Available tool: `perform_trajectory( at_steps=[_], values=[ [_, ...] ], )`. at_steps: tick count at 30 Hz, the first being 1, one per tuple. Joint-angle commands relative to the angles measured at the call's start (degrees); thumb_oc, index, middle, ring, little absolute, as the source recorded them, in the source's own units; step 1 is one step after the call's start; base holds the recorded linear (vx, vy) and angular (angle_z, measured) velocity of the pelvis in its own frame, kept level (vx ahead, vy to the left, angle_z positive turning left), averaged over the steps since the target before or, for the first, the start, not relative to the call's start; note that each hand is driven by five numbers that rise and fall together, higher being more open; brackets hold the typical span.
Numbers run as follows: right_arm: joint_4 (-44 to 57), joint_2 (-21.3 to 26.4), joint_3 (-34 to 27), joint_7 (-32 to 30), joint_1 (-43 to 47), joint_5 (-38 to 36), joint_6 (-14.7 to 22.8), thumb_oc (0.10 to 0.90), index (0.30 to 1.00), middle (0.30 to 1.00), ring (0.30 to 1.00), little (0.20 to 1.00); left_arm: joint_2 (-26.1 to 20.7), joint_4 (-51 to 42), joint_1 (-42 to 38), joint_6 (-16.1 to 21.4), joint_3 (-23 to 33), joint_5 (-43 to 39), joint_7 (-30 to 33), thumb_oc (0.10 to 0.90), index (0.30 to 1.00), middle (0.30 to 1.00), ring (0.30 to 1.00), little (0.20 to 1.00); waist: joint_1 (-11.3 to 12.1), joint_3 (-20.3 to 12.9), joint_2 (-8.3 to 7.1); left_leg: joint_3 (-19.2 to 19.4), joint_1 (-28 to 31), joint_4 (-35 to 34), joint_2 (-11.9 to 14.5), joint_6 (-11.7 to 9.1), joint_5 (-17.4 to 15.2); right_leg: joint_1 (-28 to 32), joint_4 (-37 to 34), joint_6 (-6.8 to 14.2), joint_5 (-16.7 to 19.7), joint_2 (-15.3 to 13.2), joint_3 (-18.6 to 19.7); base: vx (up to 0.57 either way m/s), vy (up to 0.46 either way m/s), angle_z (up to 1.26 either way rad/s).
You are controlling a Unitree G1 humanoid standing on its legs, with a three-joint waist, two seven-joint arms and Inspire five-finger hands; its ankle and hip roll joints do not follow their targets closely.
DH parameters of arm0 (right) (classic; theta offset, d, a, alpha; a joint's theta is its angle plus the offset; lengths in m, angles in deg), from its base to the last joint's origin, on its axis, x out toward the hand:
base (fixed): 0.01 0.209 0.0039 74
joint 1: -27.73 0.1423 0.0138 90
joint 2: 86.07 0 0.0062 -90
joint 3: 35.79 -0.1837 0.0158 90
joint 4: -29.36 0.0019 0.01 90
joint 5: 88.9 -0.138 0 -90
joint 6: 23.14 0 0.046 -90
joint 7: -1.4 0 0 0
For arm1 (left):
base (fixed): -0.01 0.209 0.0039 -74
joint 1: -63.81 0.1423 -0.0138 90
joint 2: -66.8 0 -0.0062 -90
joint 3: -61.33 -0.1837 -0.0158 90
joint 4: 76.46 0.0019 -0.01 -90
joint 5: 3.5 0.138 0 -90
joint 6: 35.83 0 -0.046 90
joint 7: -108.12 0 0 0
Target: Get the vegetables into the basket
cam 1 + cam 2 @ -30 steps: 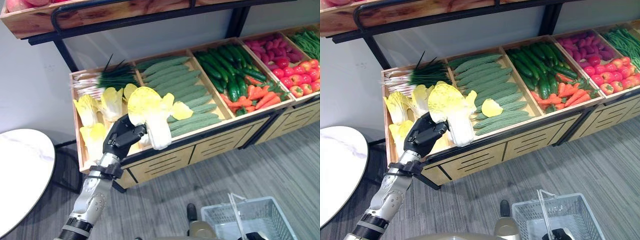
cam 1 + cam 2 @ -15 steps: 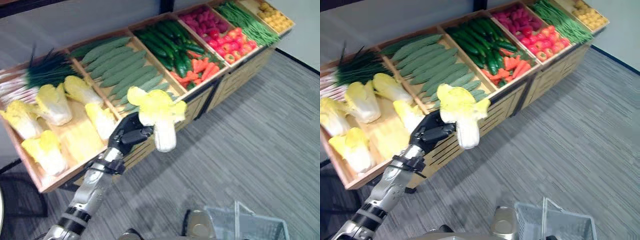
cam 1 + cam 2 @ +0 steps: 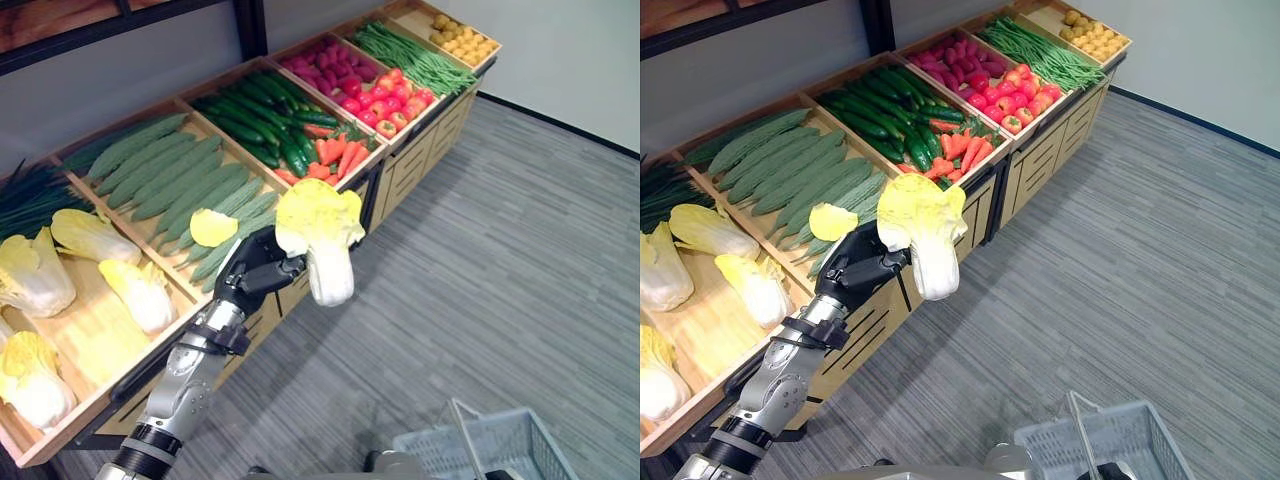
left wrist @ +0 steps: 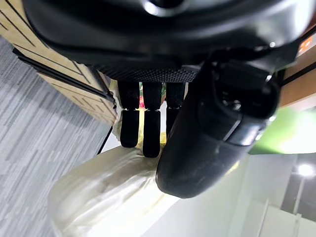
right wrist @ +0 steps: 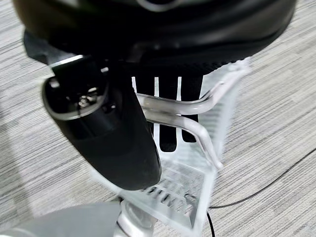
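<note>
My left hand (image 3: 252, 277) is shut on a yellow-leaved napa cabbage (image 3: 320, 232) and holds it in the air, white stalk down, just past the front edge of the vegetable stall (image 3: 400, 165). In the left wrist view the fingers (image 4: 143, 123) and thumb curl round the pale cabbage (image 4: 98, 192). A light grey plastic basket (image 3: 500, 448) hangs low at the right, over the floor. In the right wrist view my right hand (image 5: 113, 133) is shut on the basket's wire handle (image 5: 173, 109), with the basket's wall (image 5: 217, 113) beyond it.
The stall's wooden crates hold more napa cabbages (image 3: 135, 293), cucumbers (image 3: 170, 175), carrots (image 3: 335, 158), tomatoes (image 3: 385, 100), green beans (image 3: 415, 58) and potatoes (image 3: 462, 40). Grey carpet floor (image 3: 520, 270) lies open to the right of the stall.
The view has swung rightward along the stall. My left hand has carried the cabbage from above its crate out past the stall's front edge. The basket stays low at the right.
</note>
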Motion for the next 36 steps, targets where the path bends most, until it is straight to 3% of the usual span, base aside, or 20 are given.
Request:
perform_trajectory(
  at_steps=[1,7,9,11,12,14,15,16,18,19,20,22,26,32,36],
  values=[
    [-0.6,1.1,-0.7,-0.5,1.3,-2.7,2.1,0.4,0.3,0.3,0.3,0.3,-0.9,-9.9,-5.3,4.4,2.2,0.2,-2.3,0.4,0.3,0.3,0.3,0.3,-0.3,1.6,-1.0,-1.3,-1.0,3.4,3.0,-6.9,1.1,6.9,-6.7,3.1,0.0,-1.0,-1.0,-0.08,-0.15,-0.08],
    [-0.6,1.3,-1.0,-1.0,0.5,-3.6,2.1,0.4,0.3,0.3,0.3,0.3,0.4,-9.5,-6.7,3.9,0.2,-0.1,-2.2,0.4,0.3,0.3,0.3,0.3,-1.5,2.9,0.5,-1.8,-0.7,3.7,5.3,-9.2,4.2,7.7,-7.0,1.3,-1.5,1.2,0.2,-0.05,-0.126,-0.04],
    [-0.8,1.3,-1.3,-1.2,0.2,-4.4,2.1,0.4,0.3,0.3,0.3,0.3,0.8,-9.5,-7.5,3.7,-0.7,0.0,-2.1,0.4,0.3,0.3,0.3,0.3,-1.6,3.4,0.68,-3.0,-1.6,7.0,7.4,-10.9,6.2,8.2,-7.1,0.2,-2.3,2.5,1.1,-0.01,-0.185,-0.01],
    [-1.1,1.5,-1.3,-1.3,0.3,-4.6,2.2,0.4,0.3,0.3,0.3,0.3,0.8,-9.4,-7.8,3.8,-0.9,0.1,-2.1,0.4,0.3,0.3,0.3,0.3,-1.5,3.9,0.77,-4.9,-2.2,9.1,8.2,-11.2,6.4,8.3,-7.3,-0.2,-2.6,3.0,1.8,-0.05,-0.073,-0.13],
    [-1.7,2.4,-0.8,-1.4,1.7,-4.8,1.9,0.4,0.3,0.3,0.3,0.3,1.1,-9.3,-8.5,4.4,-1.6,0.7,-1.8,0.4,0.3,0.3,0.3,0.3,-0.3,4.8,1.1,-13.7,-4.4,8.4,5.5,-9.9,7.0,7.1,-6.8,-0.3,-2.1,3.2,3.6,-0.09,0.045,-0.48],
    [-2.3,3.4,0.2,-1.2,3.0,-4.4,1.9,0.4,0.3,0.3,0.3,0.3,1.6,-9.4,-7.5,4.9,-1.0,1.5,-1.3,0.4,0.3,0.3,0.3,0.3,1.7,4.5,0.81,-26.6,-6.4,5.0,-0.5,-7.7,2.6,5.5,-6.6,0.3,-1.2,2.3,7.8,-0.01,0.069,-0.94],
    [-2.9,4.0,0.8,-1.1,3.6,-4.0,1.7,0.4,0.3,0.3,0.3,0.3,1.5,-9.6,-6.4,5.5,-0.2,2.3,-0.9,0.4,0.3,0.3,0.3,0.3,3.4,4.3,0.63,-35.7,-6.9,2.0,-2.7,-6.6,0.9,4.2,-6.5,0.8,-0.4,2.3,12.0,0.06,0.034,-1.37],
    [-3.1,3.8,1.4,-0.8,3.9,-3.7,1.8,0.4,0.3,0.3,0.3,0.3,1.6,-9.4,-6.0,5.6,0.4,2.6,-0.8,0.4,0.3,0.3,0.3,0.3,3.4,4.1,0.56,-35.9,-6.6,1.0,-2.3,-6.3,0.5,3.4,-6.4,1.0,0.1,2.2,13.0,0.09,0.036,-1.69],
    [-4.0,4.0,2.3,-0.7,4.6,-3.0,1.8,0.4,0.3,0.3,0.3,0.3,1.1,-9.9,-4.7,6.2,1.3,3.0,-0.8,0.4,0.3,0.3,0.3,0.3,5.2,3.9,0.29,-45.6,-6.9,-1.8,-4.1,-5.9,0.6,2.5,-6.4,1.2,0.7,2.9,17.9,0.1,0.042,-1.52],
    [-4.2,4.2,2.6,-0.4,5.1,-2.9,1.9,0.4,0.3,0.3,0.3,0.3,1.0,-10.1,-4.7,6.1,1.6,2.9,-0.9,0.4,0.3,0.3,0.3,0.3,5.4,3.7,0.39,-47.7,-7.5,-2.5,-4.6,-5.9,0.9,2.3,-6.5,1.3,0.9,2.9,18.9,0.1,0.072,-1.27],
    [-4.4,4.2,2.7,-0.1,5.3,-2.8,2.0,0.4,0.3,0.3,0.3,0.3,0.7,-10.0,-4.1,6.0,2.3,2.7,-1.1,0.4,0.3,0.3,0.3,0.3,5.4,3.5,0.37,-48.1,-7.3,-2.8,-5.1,-5.3,0.4,2.2,-6.5,1.4,0.9,3.2,20.0,0.11,0.104,-1.15],
    [-4.6,3.8,2.2,0.2,4.7,-2.8,2.2,0.4,0.3,0.3,0.3,0.3,0.4,-10.2,-3.8,5.5,2.1,1.7,-1.9,0.4,0.3,0.3,0.3,0.3,4.5,2.8,0.2,-44.0,-5.6,-4.1,-4.9,-4.9,0.2,2.2,-5.7,1.9,0.8,2.7,21.2,0.15,0.232,-0.85],
    [-4.3,2.7,2.9,0.7,5.3,-3.0,2.0,0.4,0.3,0.3,0.3,0.3,-0.9,-10.1,-3.7,6.1,2.2,2.1,-1.7,0.4,0.3,0.3,0.3,0.3,4.3,1.5,-0.81,-38.8,-3.1,-4.4,-7.2,-2.9,-1.9,0.6,-5.3,3.9,2.2,0.9,25.3,0.1,0.254,-0.9],
    [-4.1,1.8,2.5,0.5,5.3,-3.2,1.9,0.4,0.3,0.3,0.3,0.3,-1.4,-9.1,-3.9,6.2,1.7,1.8,-1.7,0.4,0.3,0.3,0.3,0.3,4.2,0.8,-1.07,-35.2,-1.9,-4.6,-9.0,-1.5,-3.4,-1.6,-5.7,6.3,5.1,-0.8,27.2,0.04,0.148,-0.41],
    [-4.1,2.0,1.9,0.4,4.9,-2.8,1.7,0.4,0.3,0.3,0.3,0.3,-1.4,-9.0,-4.1,6.0,0.8,1.2,-2.1,0.4,0.3,0.3,0.3,0.3,3.5,1.0,-1.57,-32.9,-0.9,-5.4,-10.1,-0.9,-4.0,-3.4,-6.2,8.6,9.9,-1.6,28.1,0.0,0.101,-0.16]
  ],
)
